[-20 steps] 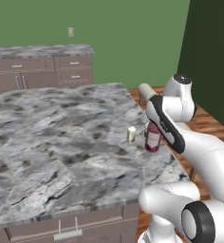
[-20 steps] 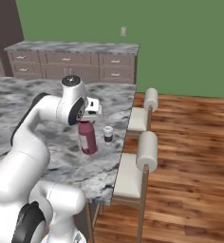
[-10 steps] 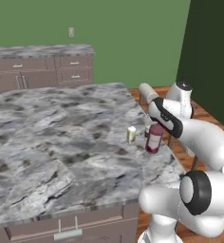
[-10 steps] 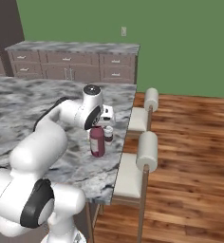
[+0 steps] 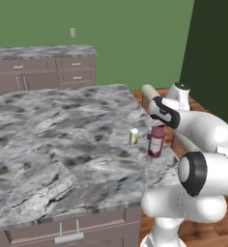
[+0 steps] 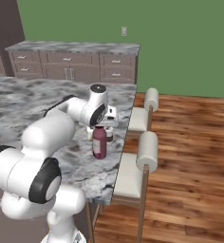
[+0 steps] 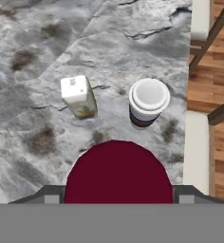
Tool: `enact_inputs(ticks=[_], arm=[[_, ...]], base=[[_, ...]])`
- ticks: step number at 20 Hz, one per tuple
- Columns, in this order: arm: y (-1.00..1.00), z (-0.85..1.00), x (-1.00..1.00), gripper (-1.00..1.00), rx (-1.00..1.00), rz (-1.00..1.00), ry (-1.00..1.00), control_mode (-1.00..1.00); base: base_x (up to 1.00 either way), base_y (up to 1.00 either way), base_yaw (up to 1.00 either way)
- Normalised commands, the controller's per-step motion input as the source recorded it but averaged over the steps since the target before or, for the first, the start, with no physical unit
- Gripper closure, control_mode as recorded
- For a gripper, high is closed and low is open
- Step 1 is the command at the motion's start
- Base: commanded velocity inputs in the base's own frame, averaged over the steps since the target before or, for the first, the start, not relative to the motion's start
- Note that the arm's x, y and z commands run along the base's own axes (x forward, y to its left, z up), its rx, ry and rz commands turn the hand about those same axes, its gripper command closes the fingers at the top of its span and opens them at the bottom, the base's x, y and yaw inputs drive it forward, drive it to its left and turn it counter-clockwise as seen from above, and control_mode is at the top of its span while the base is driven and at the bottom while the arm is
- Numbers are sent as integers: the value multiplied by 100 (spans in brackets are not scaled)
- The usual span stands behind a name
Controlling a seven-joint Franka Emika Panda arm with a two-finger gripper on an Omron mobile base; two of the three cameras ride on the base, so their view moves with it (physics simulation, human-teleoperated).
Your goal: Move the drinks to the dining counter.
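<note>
red bottle [image 7: 118,172] stands upright between the hand's [image 7: 118,193] wide-set fingers, gripped, on dining counter [image 5: 58,130].

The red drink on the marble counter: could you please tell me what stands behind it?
Behind the red drink, the white-topped cup and a small yellowish carton stand apart on the marble counter. The drink's wide top hides the marble directly beneath it.

Left base view sits behind the arm, looking forward and down across the marble bench [image 5: 63,140], arm at the lower right of frame. Right base view looks from the other side, arm lower left, stools [image 6: 147,152] at right. Both share the bench's near corner. Hand view peers straight down, close over the bench near its stool-side edge.
</note>
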Motion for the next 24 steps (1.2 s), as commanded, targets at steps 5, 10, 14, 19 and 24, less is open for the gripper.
enact_inputs(ticks=[5, 10, 14, 19, 24], arm=[[0, -35, 23, 100, 0, 0, 0, -100], [0, -14, 1, 100, 0, 0, 0, -100], [0, 0, 0, -100, 0, 0, 0, -100], [0, 0, 0, -100, 0, 0, 0, -100], [0, 11, -23, -100, 0, 0, -5, -100]], base=[[0, 0, 0], [0, 0, 0], [0, 0, 0], [0, 0, 0], [0, 0, 0]])
